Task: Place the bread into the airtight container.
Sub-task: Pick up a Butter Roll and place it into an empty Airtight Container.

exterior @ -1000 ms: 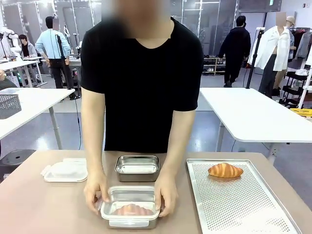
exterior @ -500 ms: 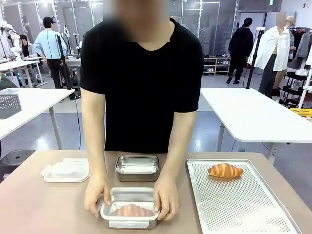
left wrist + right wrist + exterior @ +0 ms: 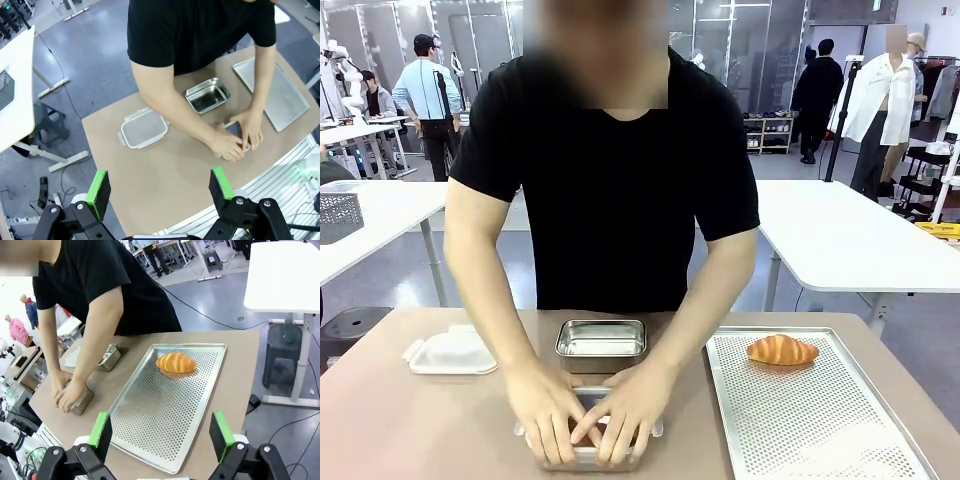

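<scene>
A golden croissant-shaped bread (image 3: 782, 349) (image 3: 175, 362) lies at the far end of a perforated metal tray (image 3: 820, 430) (image 3: 160, 415). At the table's near middle a steel airtight container (image 3: 585, 400) (image 3: 231, 127) (image 3: 82, 401) sits under both of the person's hands (image 3: 590, 420), which lie flat on its lid and hide what is inside. My left gripper (image 3: 159, 187) hangs open high above the table, nothing between its green pads. My right gripper (image 3: 161, 432) is open too, above the tray's near edge.
A second steel container (image 3: 602, 340) (image 3: 207, 95) stands empty behind the covered one. A translucent plastic lid (image 3: 450, 352) (image 3: 143, 129) lies at the left. The person leans over the table's far side. White tables and other people are in the background.
The person has leaned forward and moved both hands from the container's sides onto its lid, covering the bread that showed through it. The tray and its bread have not moved.
</scene>
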Motion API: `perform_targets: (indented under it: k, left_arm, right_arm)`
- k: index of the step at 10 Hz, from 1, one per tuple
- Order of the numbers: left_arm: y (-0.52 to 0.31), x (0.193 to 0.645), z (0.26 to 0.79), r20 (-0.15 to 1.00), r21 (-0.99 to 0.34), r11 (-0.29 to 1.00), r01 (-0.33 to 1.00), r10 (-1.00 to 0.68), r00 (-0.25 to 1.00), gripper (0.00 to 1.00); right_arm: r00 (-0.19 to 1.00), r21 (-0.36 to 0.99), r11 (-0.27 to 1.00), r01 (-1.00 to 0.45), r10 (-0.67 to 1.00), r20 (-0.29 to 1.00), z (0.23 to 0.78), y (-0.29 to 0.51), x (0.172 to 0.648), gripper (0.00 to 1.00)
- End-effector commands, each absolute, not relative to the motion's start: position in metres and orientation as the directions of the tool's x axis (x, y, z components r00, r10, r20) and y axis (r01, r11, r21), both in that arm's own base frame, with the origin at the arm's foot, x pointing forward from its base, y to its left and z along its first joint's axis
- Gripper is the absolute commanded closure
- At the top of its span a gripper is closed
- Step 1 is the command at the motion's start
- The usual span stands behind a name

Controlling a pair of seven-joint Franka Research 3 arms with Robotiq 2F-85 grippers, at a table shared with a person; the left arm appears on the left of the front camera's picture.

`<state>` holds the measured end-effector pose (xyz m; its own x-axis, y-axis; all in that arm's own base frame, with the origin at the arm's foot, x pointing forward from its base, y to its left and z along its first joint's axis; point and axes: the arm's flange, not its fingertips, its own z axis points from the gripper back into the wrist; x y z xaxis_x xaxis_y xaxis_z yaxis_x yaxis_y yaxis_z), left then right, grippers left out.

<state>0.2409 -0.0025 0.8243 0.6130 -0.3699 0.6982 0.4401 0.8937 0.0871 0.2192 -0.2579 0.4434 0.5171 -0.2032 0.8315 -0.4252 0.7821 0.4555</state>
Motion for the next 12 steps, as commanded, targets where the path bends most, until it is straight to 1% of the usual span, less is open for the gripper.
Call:
perform_targets:
  k: [1,12]
  left_arm:
    - [-0.0023,0.2406,0.8275,0.691,0.086,0.893,0.442,-0.373,0.619,0.0]
    - [-0.0023,0.2406,0.8275,0.691,0.086,0.893,0.442,-0.373,0.619,0.0]
  right_arm:
    - [0.508,0.46,0.779,-0.427,-0.214,0.834,0.4427,-0.254,0.2188,0.01]
    - [0.508,0.46,0.779,-0.427,-0.214,0.834,0.4427,-0.254,0.2188,0.01]
